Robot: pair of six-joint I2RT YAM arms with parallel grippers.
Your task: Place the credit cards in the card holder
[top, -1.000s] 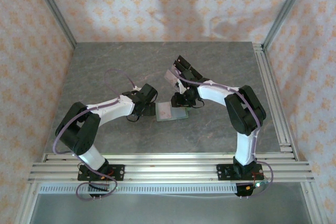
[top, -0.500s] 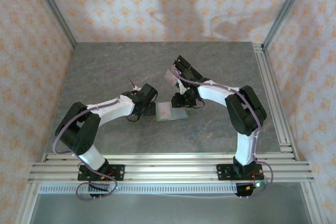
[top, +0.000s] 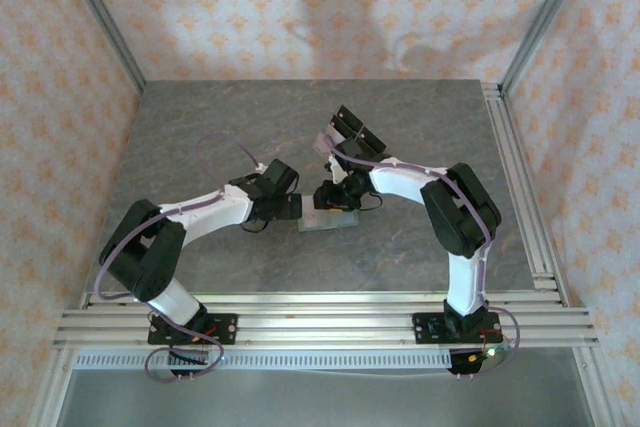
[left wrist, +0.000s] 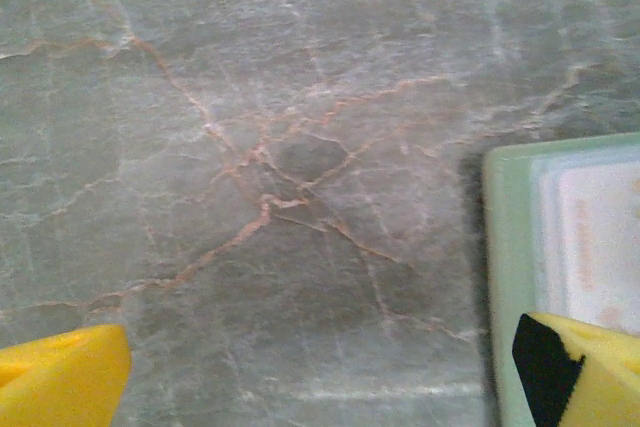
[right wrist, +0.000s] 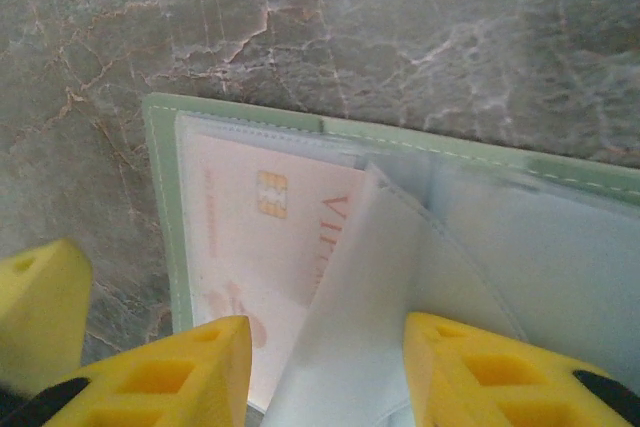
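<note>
Two arms, from above, bent inward over the grey marbled worktop (top: pixel 200 137), ends almost meeting near its middle. Between them, on the near side, the green wallet (top: pixel 330 223), lying open and flat. Left fingers (top: pixel 290 210) low at the wallet's left edge; right fingers (top: pixel 328 199) over its far edge, partly covering it. Too small here to tell either pair's spread. Farther back, well apart from the wallet, a dark stand (top: pixel 352 130).

Left wrist: yellow fingers in the two bottom corners, set wide apart, nothing between them but bare stone. Finger at the frame's right over the wallet's corner; the other out over the worktop. Wallet's green border down the right side, a pale pocket inside it, a pinkish card (left wrist: pixel 600 237) showing faintly through.

Right wrist: wallet spread open across the frame, stitched green border on its far and left sides. In the pocket at the frame's left, the pale pink card with gold chip and red lettering, flat under a clear cover. Beside it, a pale leaf (right wrist: pixel 350 297) standing up off the wallet toward the camera. Yellow fingers partly apart, one on each side of that leaf, a gap between it and the left one. Not clamped on it; cannot tell whether card or clear pocket flap.
</note>
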